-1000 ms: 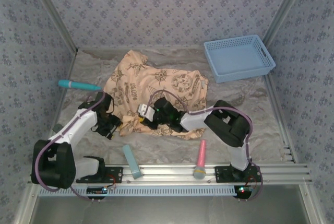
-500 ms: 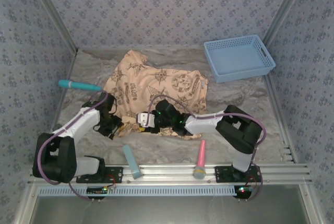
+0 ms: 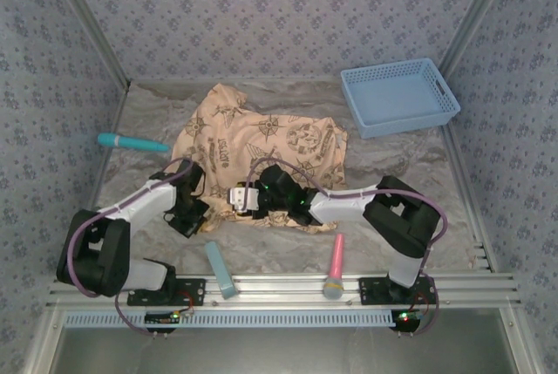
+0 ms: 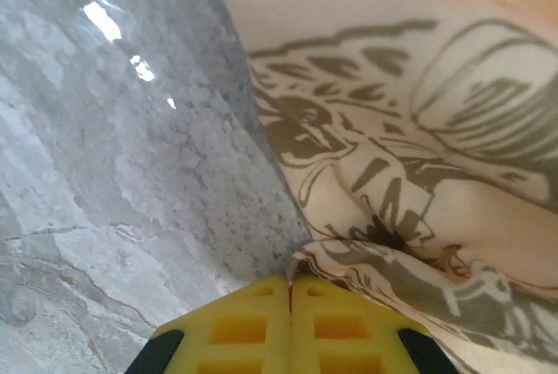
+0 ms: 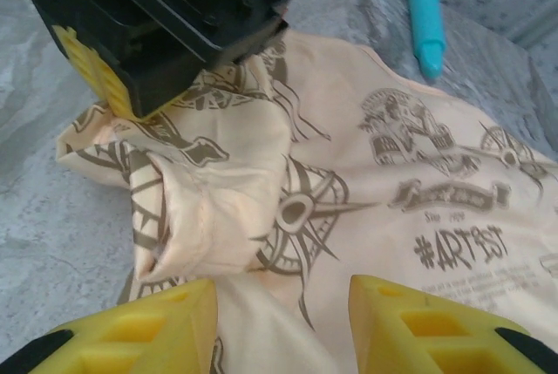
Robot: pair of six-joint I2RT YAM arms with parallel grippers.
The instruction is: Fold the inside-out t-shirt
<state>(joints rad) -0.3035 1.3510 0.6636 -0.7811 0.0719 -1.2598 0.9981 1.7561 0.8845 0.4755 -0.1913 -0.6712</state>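
Inside-out t-shirt (image 3: 261, 143) lies rumpled mid-table, its near hem bunched betw. the 2 grippers; brown print visible w/ lettering on it.

L gripper (image 3: 196, 214): fully closed. L wrist view shows both yellow pads (image 4: 248, 326) pressed together, no gap, a fold of the shirt hem (image 4: 418, 130) running right into the seam at the tips, so it looks pinched on the cloth edge. Grey table (image 4: 105, 173) just beside on the left. R wrist view shows the same gripper (image 5: 109, 95) planted on the shirt's corner.

R gripper (image 3: 231, 202): about half open, holding nothing. Its 2 yellow fingers (image 5: 131, 322) stand apart over the cloth (image 5: 392, 173), a rolled sleeve-like fold just ahead of them. Can't tell if the tips touch the fabric.

Counts:
- t-shirt x1
- blue basket (image 3: 401, 95) x1, far right corner, well apart from the shirt
- teal pen (image 3: 131, 141) x1, left of the shirt; also in R wrist view (image 5: 423, 17)
- pink stick tool (image 3: 334, 265) x1, near edge
- light-blue bar (image 3: 221, 269) x1, near edge
- arms x2
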